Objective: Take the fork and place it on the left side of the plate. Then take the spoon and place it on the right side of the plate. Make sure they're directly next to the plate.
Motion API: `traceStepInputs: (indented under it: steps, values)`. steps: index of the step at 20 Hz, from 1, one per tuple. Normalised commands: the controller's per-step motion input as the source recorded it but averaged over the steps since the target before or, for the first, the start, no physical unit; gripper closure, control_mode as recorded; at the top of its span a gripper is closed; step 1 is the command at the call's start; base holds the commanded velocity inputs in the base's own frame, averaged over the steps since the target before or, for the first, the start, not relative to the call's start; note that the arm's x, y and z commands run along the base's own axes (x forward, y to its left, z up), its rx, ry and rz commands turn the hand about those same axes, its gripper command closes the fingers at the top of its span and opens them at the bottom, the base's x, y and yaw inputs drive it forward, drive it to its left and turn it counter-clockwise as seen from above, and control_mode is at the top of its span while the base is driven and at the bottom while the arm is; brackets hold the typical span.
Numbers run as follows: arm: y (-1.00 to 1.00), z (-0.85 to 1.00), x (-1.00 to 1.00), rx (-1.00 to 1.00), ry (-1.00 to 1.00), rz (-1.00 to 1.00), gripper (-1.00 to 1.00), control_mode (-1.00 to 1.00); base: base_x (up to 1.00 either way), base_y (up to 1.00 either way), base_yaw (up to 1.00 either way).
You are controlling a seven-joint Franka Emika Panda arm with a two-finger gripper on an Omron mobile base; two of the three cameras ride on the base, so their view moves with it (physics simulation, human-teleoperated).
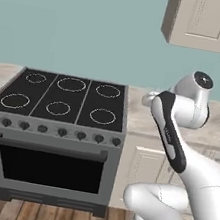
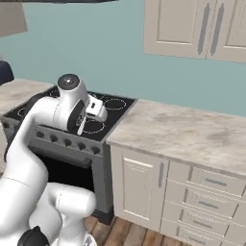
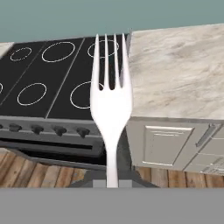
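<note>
The fork [image 3: 111, 105] is white and stands close in front of the hand camera, tines pointing up in that view. My gripper [image 3: 112, 183] is shut on the lower end of its handle. Behind the fork lie the stove's right edge and the counter. In the left base view the hand [image 1: 149, 99] hangs above the seam between stove and counter, and it also shows in the right base view [image 2: 97, 110]. The plate and the spoon are out of view.
A black stove [image 1: 58, 96] with several ring burners and a row of knobs [image 1: 53, 130] stands on the left. A beige marbled counter [image 2: 192, 134] runs to its right over cabinet doors and drawers [image 2: 206, 192]. Wall cabinets [image 2: 192, 29] hang above. The floor is wood.
</note>
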Motion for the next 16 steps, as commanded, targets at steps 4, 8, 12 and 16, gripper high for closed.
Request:
traceStepInputs:
  steps: [4, 8, 12, 16]
  values:
    - [0.0, 0.0, 0.0, 0.0, 0.0, 0.0, 1.0, 1.0, -0.89, 0.0, 0.37]
    - [0.0, 0.0, 0.0, 0.0, 0.0, 0.0, 1.0, 1.0, -0.9, 0.0, 0.4]
    - [0.0, 0.0, 0.0, 0.0, 0.0, 0.0, 1.0, 1.0, -0.71, -0.04, 0.41]
    - [0.0, 0.0, 0.0, 0.0, 0.0, 0.0, 1.0, 1.0, -0.52, -0.31, 0.41]
